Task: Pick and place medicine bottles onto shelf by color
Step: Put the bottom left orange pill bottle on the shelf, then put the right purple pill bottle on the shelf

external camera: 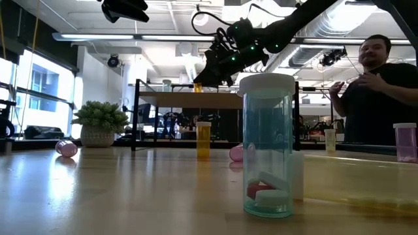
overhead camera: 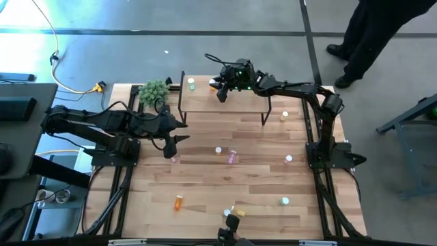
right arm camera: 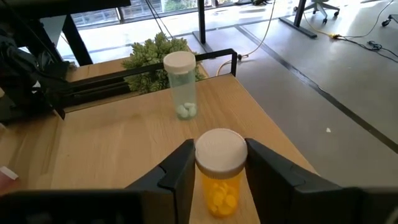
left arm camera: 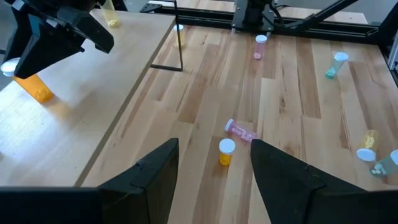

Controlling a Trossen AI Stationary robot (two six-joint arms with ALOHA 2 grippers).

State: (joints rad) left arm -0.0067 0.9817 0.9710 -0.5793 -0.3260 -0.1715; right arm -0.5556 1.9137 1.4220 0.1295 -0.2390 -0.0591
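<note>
The shelf (overhead camera: 225, 102) stands at the table's far side. On it a green bottle (right arm camera: 181, 84) stands upright near the plant-side end. Beside it an orange bottle (right arm camera: 219, 177) with a white cap stands upright on the board, with my right gripper (overhead camera: 220, 87) around it. My left gripper (overhead camera: 172, 137) hangs open above the table's left part, with nothing between its fingers (left arm camera: 155, 180). On the table stand and lie more bottles: a pink one (overhead camera: 233, 156) on its side, an orange one (overhead camera: 179, 202), a green one (overhead camera: 285, 201) and a yellow one (overhead camera: 239, 210). My right gripper has the orange bottle's white cap (right arm camera: 200, 163) between its two fingers, one on each side. The fingers come nearly level from the table's right, slanting a little down. The bottle is upright, its base on the shelf board (left arm camera: 41, 94).
A green plant (overhead camera: 154, 91) sits by the shelf's left end. A teal bottle (external camera: 268, 143) stands close to the low camera at the near edge. A yellow bottle (overhead camera: 285, 116) stands right of the shelf. A person (overhead camera: 375, 34) stands beyond the far right corner.
</note>
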